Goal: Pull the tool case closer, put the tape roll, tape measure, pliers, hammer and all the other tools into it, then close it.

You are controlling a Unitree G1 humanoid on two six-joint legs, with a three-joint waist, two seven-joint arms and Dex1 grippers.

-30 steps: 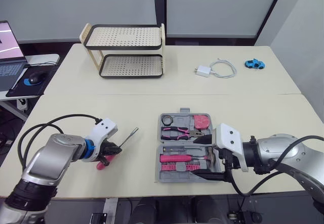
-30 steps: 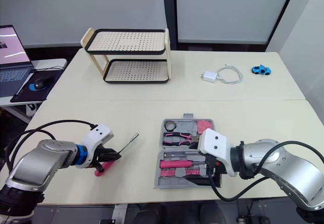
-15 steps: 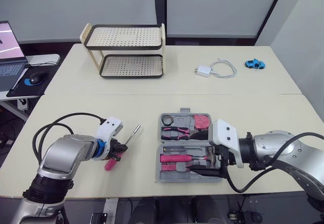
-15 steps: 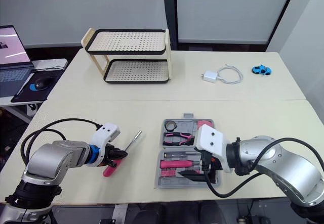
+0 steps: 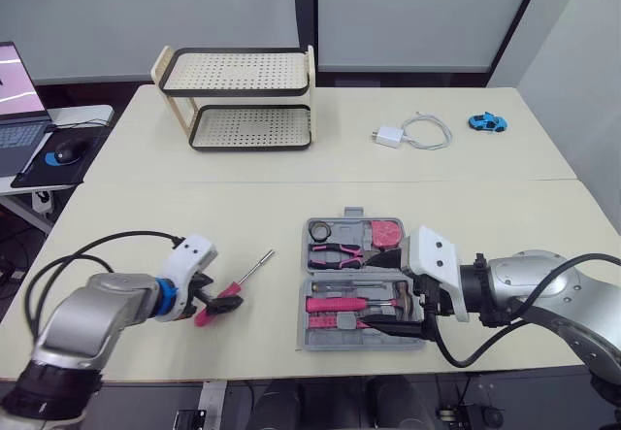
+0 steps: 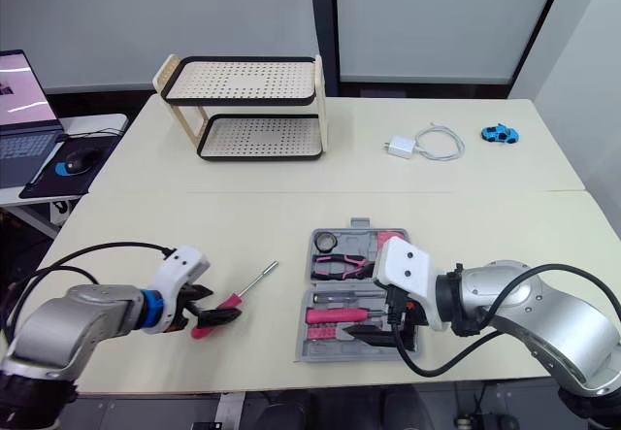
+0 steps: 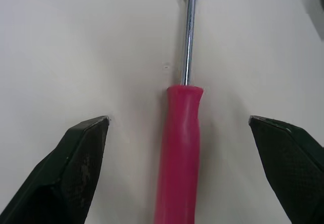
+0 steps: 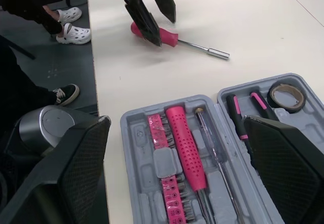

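The grey tool case (image 5: 309, 338) lies open on the table's near side. It holds the tape roll (image 5: 322, 229), pliers (image 5: 336, 252), pink tape measure (image 5: 386, 232) and a pink-handled tool (image 5: 337, 304). Left of the case a pink-handled nut driver (image 5: 229, 300) lies flat on the table, its metal shaft pointing toward the case. My left gripper (image 7: 178, 120) is open, its fingers standing apart on either side of the pink handle (image 7: 182, 148). My right gripper (image 5: 393, 299) is open over the case's right half, holding nothing.
A two-tier perforated shelf (image 5: 238, 100) stands at the back left. A white charger with cable (image 5: 408, 134) and a blue toy car (image 5: 487, 121) lie at the back right. A laptop (image 5: 19, 90) and mouse (image 5: 63, 151) sit on a side desk. A person's shoes (image 8: 71, 16) show beside the table.
My left gripper has gone from shut on the nut driver's handle to open. The driver now lies on the table, a little nearer the case. The right arm barely moved.
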